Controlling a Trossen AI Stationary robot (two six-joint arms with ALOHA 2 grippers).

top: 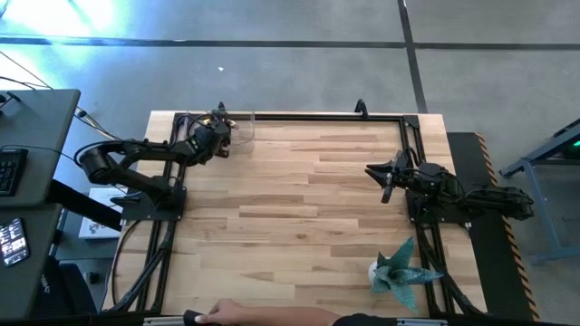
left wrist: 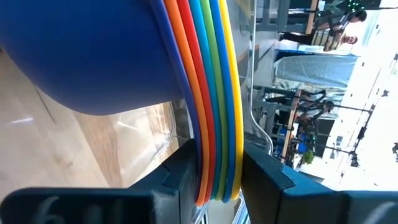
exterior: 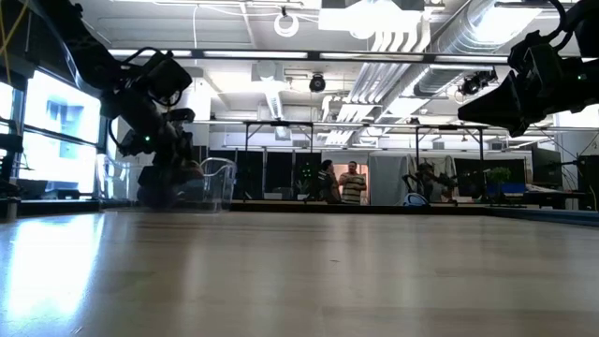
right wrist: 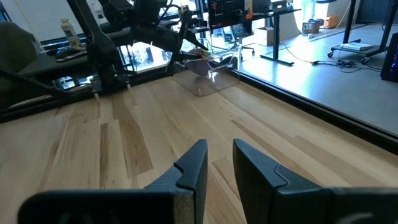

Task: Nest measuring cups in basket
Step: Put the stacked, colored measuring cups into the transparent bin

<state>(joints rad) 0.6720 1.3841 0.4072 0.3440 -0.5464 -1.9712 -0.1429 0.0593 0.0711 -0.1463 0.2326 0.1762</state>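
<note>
The measuring cups (left wrist: pixel 87 56) are nested into one stack, the dark blue bowl outermost, with the orange, red, light blue, green and yellow handle edges side by side. My left gripper (top: pixel 218 134) is at the table's far left corner, at the clear basket (top: pixel 241 127), and is shut on the stack. In the low view it (exterior: pixel 170 176) reaches down into the basket (exterior: pixel 213 183). Whether the stack rests on the basket's floor is hidden. My right gripper (top: pixel 385 177) waits open at the right side, above the table. My left gripper pinches the stacked handles (left wrist: pixel 217 168) between its two fingers (left wrist: pixel 183 177), which lie across the layered edges near the handles' free ends. The bowls stick out beyond the fingertips, inside the basket's clear walls (left wrist: pixel 155 134). The gripper slants down from the table's left side.
A teal spiky paper plant (top: pixel 401 268) stands near the right front corner. A person's hand (top: pixel 227 314) rests at the table's near edge. Black frame rails (top: pixel 317 118) run along the far and side edges. The wooden middle (top: pixel 299 208) lies bare. People stand far behind the table (exterior: pixel 351 183).
</note>
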